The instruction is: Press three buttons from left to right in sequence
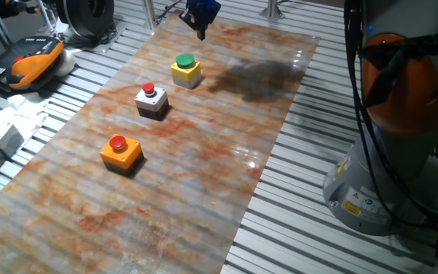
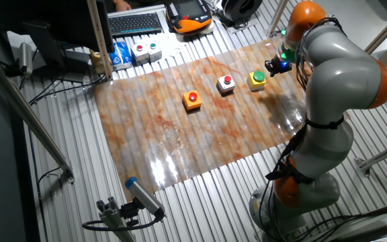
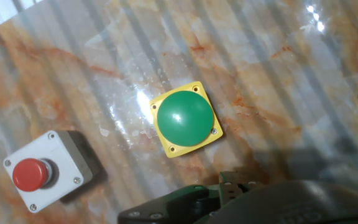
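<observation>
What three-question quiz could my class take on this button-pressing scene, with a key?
1. True or false: the gripper is pressing the yellow box with green cap.
2. Which box stands in the middle of the row? A) orange box with red cap B) grey-white box with red cap C) yellow box
3. Fill in: the boxes stand on a ____-patterned mat.

Key:
1. False; it hangs above the mat beside that box.
2. B
3. marble
</observation>
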### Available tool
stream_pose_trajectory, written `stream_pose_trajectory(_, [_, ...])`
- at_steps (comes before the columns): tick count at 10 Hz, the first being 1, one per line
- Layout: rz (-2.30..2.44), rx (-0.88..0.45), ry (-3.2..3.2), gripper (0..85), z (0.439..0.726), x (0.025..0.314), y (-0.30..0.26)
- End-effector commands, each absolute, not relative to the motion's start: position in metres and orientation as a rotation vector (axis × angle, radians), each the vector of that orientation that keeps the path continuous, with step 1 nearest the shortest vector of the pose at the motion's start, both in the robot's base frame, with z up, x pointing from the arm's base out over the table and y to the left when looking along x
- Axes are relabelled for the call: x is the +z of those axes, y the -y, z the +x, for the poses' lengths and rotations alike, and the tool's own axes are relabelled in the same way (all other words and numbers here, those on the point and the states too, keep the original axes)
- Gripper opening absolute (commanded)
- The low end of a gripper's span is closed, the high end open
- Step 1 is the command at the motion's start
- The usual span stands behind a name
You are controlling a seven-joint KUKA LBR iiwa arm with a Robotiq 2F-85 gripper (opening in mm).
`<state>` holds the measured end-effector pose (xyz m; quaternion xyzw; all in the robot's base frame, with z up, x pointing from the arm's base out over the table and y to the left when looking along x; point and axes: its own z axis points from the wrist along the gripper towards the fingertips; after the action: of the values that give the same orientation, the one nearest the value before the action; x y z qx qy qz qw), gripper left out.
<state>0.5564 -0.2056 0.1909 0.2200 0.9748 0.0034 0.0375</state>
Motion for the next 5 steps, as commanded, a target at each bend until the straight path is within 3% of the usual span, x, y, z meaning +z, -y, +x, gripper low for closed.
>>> stream_pose_trajectory(1, [0.673,0.01,-2.995,0.0,0.5565,0.191,0.2055])
stream_pose_trajectory(5, [0.676,0.07,-3.012,0.0,0.5565,0.191,0.2056])
